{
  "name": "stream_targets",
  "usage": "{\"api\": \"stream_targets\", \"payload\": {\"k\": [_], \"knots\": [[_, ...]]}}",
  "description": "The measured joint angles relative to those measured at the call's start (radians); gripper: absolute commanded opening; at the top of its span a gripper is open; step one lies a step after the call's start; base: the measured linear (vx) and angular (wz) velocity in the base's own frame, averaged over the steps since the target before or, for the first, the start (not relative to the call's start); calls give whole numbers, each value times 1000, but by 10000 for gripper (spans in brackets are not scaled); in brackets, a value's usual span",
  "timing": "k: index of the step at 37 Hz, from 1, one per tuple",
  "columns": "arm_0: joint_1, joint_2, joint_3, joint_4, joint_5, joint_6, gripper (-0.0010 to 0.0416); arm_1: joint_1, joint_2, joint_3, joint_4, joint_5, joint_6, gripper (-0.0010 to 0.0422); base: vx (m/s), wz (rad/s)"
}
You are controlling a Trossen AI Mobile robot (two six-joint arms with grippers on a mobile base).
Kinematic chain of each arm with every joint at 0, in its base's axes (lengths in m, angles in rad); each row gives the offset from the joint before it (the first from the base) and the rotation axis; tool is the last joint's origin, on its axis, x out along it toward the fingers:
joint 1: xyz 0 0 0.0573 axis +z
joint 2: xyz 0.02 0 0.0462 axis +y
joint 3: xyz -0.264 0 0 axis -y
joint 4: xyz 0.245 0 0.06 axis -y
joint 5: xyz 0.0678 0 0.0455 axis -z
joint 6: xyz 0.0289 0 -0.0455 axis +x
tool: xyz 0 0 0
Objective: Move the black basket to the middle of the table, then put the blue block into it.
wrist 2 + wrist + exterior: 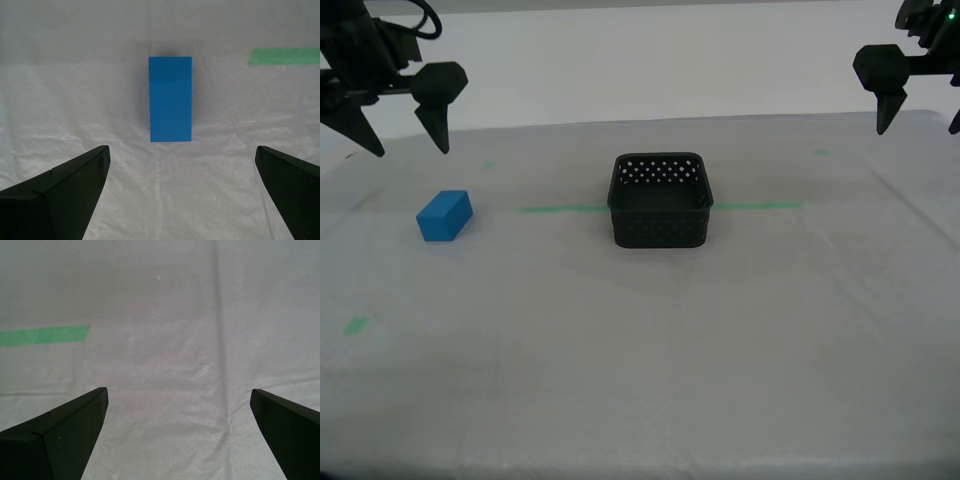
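The black basket (pixel 660 228) stands empty near the middle of the table (pixel 640 360), on the green tape line (pixel 560 209). The blue block (pixel 444 216) lies on the cloth toward the exterior view's left, well apart from the basket. My second gripper (pixel 408 148) hovers open above and just behind the block; in the second wrist view the blue block (pixel 170 98) lies ahead of the open second gripper (pixel 181 150), untouched. My first gripper (pixel 918 128) hangs open high at the exterior view's right; the first wrist view shows the first gripper (pixel 179 391) over bare cloth.
Small green tape bits (pixel 357 325) mark the cloth near the exterior view's left edge, and another bit (pixel 820 152) lies at the back right. A green tape strip (pixel 284 55) lies beyond the block. A second tape strip (pixel 44 335) shows under the first gripper.
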Motion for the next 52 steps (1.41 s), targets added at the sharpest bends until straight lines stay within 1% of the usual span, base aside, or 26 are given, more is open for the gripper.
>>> {"api": "stream_targets", "payload": {"k": [15,29,36,41,52], "knots": [[-1,0,0,3,0,0,399,-1,208,69,21,0,5,401,0,0],[-1,0,0,14,0,0,398,-1,332,119,55,0,8,401,0,0],[-1,0,0,22,0,0,399,0,380,146,63,0,12,401,0,0],[0,0,0,22,0,0,399,1,389,149,72,-1,17,401,0,0],[-1,0,0,22,0,0,399,2,389,147,92,-27,23,401,0,0]]}}
